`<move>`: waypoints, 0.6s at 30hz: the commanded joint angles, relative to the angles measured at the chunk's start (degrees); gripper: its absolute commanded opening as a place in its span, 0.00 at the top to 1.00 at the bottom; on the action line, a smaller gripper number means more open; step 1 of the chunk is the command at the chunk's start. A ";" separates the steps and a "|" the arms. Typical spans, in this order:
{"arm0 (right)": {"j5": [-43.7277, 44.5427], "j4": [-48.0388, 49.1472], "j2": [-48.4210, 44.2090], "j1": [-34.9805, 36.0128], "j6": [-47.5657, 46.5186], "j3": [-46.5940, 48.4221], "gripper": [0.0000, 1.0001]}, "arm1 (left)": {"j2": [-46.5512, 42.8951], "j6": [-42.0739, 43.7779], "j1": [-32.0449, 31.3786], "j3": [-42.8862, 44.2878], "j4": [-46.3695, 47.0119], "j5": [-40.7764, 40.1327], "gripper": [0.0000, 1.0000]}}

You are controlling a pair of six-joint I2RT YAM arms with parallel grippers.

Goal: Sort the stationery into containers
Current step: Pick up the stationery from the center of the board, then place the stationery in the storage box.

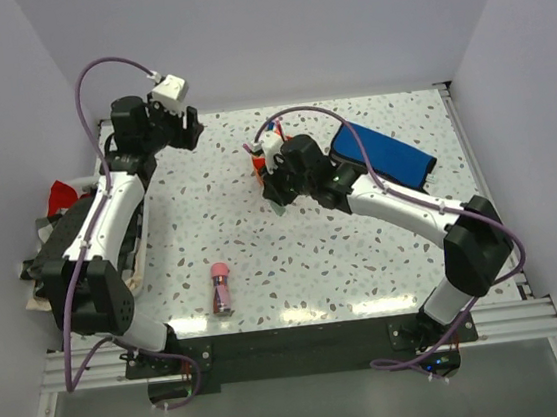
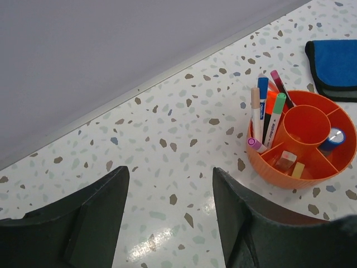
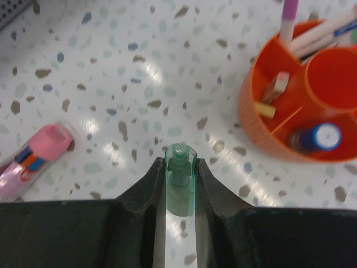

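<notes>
The round orange caddy (image 2: pixel 262 162) holds several pens (image 2: pixel 266 111) upright in a ring compartment, two small beige erasers (image 2: pixel 298 170) and a blue-capped item (image 2: pixel 334 137). In the top view the caddy (image 1: pixel 257 172) is mostly hidden behind my right wrist. My right gripper (image 3: pixel 181 165) is shut on a stubby translucent green-capped marker (image 3: pixel 181 184), held above the table just in front of the caddy (image 3: pixel 254 125). A pink-capped glue tube (image 1: pixel 221 286) lies on the table near the front; it also shows in the right wrist view (image 3: pixel 40 149). My left gripper (image 2: pixel 170 215) is open and empty, at the back left (image 1: pixel 187 128).
A blue fabric pouch (image 1: pixel 383 156) lies at the back right, also in the left wrist view (image 2: pixel 334 61). A pile of cloth and clutter (image 1: pixel 54 229) sits off the table's left edge. White walls enclose the back and sides.
</notes>
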 commanded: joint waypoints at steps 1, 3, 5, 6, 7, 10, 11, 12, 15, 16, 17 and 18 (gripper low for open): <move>3.79 29.88 2.96 -1.14 -6.14 -1.21 1.00 | 1.88 3.55 0.40 4.74 -0.53 -1.26 0.34; 5.72 32.80 5.00 -1.75 -6.31 0.64 1.00 | 2.58 3.99 0.40 5.54 -0.80 -1.61 0.34; 6.77 34.37 7.37 -2.54 -6.31 2.49 1.00 | 3.02 4.52 0.40 6.06 -0.97 -1.70 0.34; 7.39 34.99 8.16 -2.72 -6.75 2.84 1.00 | 3.46 4.61 0.40 6.07 -1.06 -1.70 0.34; 8.18 35.43 8.69 -2.81 -7.19 3.37 1.00 | 3.64 4.78 0.40 6.33 -0.97 -1.97 0.34; 9.15 35.97 10.89 -3.42 -7.98 4.42 1.00 | 4.43 4.79 0.40 6.51 -0.71 -2.23 0.34; 9.24 36.31 11.68 -3.95 -8.33 4.51 1.00 | 4.61 4.70 0.40 6.68 -0.71 -2.23 0.34; 9.33 36.49 11.86 -4.04 -8.51 4.69 1.00 | 4.69 4.52 0.40 6.68 -0.71 -2.14 0.34; 9.68 36.49 12.91 -5.18 -8.95 5.04 1.00 | 5.31 4.43 0.40 6.77 -0.62 -2.06 0.34; 9.68 36.32 13.18 -5.70 -8.95 4.95 1.00 | 5.40 4.43 0.40 6.77 -0.53 -2.06 0.34; 9.85 36.40 13.35 -5.88 -9.12 4.78 1.00 | 5.40 4.43 0.40 6.86 -0.53 -1.97 0.34; 9.86 36.32 13.62 -6.06 -9.21 4.60 1.00 | 5.66 4.35 0.40 6.86 -0.45 -2.05 0.34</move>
